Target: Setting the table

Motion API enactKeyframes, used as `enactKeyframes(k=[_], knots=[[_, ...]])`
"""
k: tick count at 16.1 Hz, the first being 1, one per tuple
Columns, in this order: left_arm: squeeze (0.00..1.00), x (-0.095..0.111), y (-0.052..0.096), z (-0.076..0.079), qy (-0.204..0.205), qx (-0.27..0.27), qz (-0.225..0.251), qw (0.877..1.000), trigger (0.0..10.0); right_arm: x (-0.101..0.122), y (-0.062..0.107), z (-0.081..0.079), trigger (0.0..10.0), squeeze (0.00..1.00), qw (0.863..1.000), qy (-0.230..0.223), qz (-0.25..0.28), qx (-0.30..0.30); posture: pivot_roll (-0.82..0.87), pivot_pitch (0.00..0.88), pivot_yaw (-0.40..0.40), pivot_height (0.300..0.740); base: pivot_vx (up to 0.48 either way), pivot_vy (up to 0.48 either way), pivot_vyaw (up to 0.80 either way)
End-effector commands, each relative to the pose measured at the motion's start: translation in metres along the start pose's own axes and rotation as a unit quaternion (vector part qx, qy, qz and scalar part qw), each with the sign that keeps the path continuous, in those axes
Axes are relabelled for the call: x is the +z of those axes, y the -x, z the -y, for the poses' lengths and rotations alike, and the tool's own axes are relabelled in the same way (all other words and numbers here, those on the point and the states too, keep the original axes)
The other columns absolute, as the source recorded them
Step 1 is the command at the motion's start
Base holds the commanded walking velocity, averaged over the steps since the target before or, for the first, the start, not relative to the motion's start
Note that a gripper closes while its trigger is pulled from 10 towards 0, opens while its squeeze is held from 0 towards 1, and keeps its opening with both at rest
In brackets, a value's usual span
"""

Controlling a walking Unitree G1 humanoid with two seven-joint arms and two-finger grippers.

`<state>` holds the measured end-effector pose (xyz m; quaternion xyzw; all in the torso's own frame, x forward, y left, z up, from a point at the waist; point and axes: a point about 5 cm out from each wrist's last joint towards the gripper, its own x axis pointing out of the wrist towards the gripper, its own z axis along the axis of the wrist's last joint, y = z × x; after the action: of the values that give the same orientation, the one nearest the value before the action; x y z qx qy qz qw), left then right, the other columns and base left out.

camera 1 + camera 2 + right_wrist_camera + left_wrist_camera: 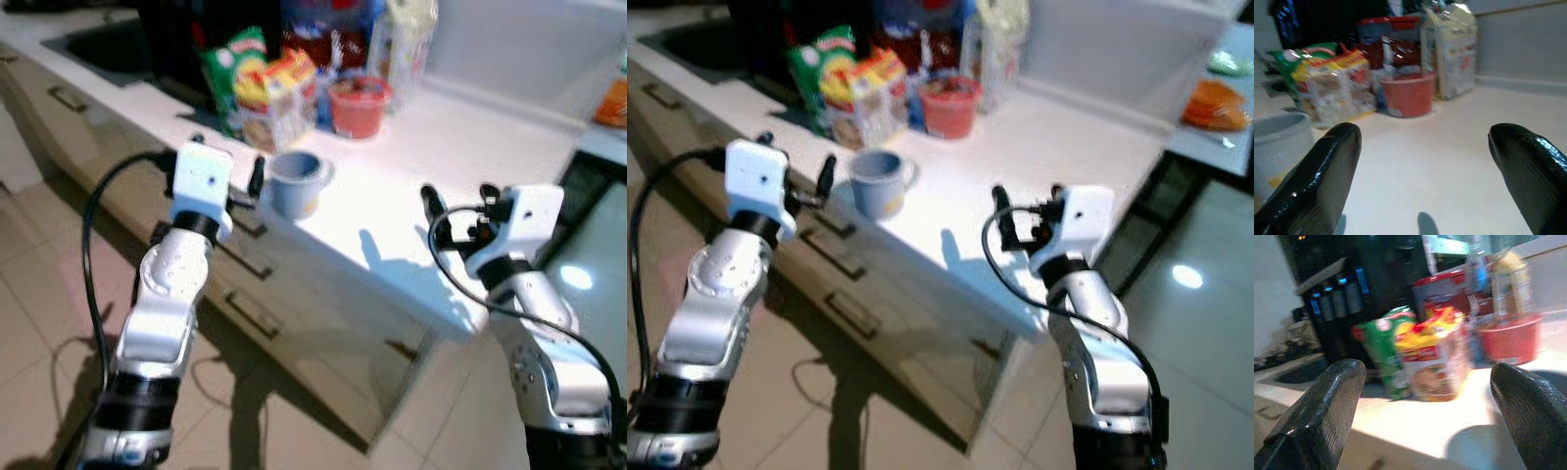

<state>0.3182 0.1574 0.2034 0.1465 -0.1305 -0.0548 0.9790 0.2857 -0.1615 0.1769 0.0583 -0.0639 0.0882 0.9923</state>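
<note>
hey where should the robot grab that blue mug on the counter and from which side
Probably the mug's upright wall, fingers straddling it, coming from the counter's front edge with the left gripper, which is open beside it. The handle points toward the right gripper, so keep off that side.

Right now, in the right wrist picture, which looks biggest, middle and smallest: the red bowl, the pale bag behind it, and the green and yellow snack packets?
1. Green and yellow snack packets, widest as a bunch.
2. Pale bag, taller than the bowl.
3. Red bowl, smallest.
The packets and bag look close in size, so that order is unsure.
</note>
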Motion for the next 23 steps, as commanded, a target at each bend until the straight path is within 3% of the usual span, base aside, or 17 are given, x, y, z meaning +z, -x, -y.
enactKeyframes(k=[1,3,8,11,12,14,16,17,18,19,21,22,23], knots=[[0.00,-0.001,0.000,-0.007,0.001,0.009,-0.003,1.000,10.0,0.002,-0.002,-0.006,10.0,0.00,1.000,-0.001,0.001,0.013,-0.02,0.000,0.001,0.740,0.352,0.000,0.00],[0.00,-0.002,0.000,-0.006,0.000,0.009,-0.005,1.000,10.0,0.001,-0.001,-0.005,10.0,0.00,1.000,-0.002,0.001,0.012,-0.02,0.000,0.005,0.740,0.328,0.000,0.00],[0.00,-0.003,-0.004,-0.010,0.042,0.021,-0.024,0.999,10.0,0.003,0.000,-0.005,10.0,0.00,1.000,-0.003,0.005,0.010,-0.02,0.000,0.004,0.740,0.000,0.000,0.00],[0.00,-0.010,-0.014,-0.012,0.132,-0.006,-0.077,0.988,10.0,0.004,0.000,-0.004,10.0,0.00,1.000,-0.001,0.005,0.015,-0.02,0.000,0.004,0.740,0.000,0.000,0.00],[1.00,-0.009,-0.018,-0.009,0.160,-0.032,-0.086,0.983,10.0,0.005,0.000,-0.003,10.0,0.00,1.000,0.001,0.004,0.019,-0.01,0.000,-0.004,0.740,0.000,0.000,0.00],[1.00,-0.002,-0.026,-0.005,0.191,-0.057,-0.080,0.977,10.0,0.007,-0.001,-0.002,10.0,0.00,1.000,0.004,0.003,0.025,-0.01,0.000,-0.014,0.740,0.000,0.000,0.00],[1.00,-0.002,-0.035,-0.001,0.224,-0.082,-0.110,0.965,10.0,0.007,-0.002,-0.001,10.0,0.00,1.000,0.006,0.002,0.028,0.00,0.000,-0.024,0.740,0.000,0.000,0.00],[1.00,-0.003,-0.039,0.001,0.242,-0.094,-0.123,0.958,10.0,0.007,-0.002,-0.001,10.0,0.00,1.000,0.007,0.001,0.030,0.00,0.000,-0.024,0.740,0.000,0.000,0.00],[1.00,-0.003,-0.045,0.005,0.279,-0.113,-0.143,0.943,10.0,0.008,-0.003,-0.003,10.0,0.00,0.999,0.007,0.002,0.035,0.00,0.000,-0.024,0.740,0.000,0.000,0.00],[1.00,-0.003,-0.050,0.008,0.291,-0.130,-0.156,0.935,10.0,0.008,-0.003,-0.004,10.0,0.00,0.999,0.007,0.002,0.037,-0.01,0.000,-0.015,0.740,0.000,0.000,0.00],[1.00,-0.007,-0.058,0.009,0.272,-0.142,-0.188,0.933,10.0,0.008,-0.003,-0.005,10.0,0.00,0.999,0.012,0.002,0.041,-0.01,0.000,-0.010,0.740,0.000,0.000,0.00],[0.90,-0.005,-0.062,0.007,0.278,-0.138,-0.191,0.931,10.0,0.008,-0.003,-0.005,10.0,0.00,0.999,0.013,0.001,0.043,-0.01,0.000,-0.003,0.740,0.000,0.000,0.00],[0.47,-0.003,-0.065,0.006,0.281,-0.142,-0.194,0.929,10.0,0.008,-0.002,-0.005,10.0,0.00,0.999,0.014,0.001,0.045,-0.01,0.000,-0.003,0.740,0.000,0.000,0.00]])
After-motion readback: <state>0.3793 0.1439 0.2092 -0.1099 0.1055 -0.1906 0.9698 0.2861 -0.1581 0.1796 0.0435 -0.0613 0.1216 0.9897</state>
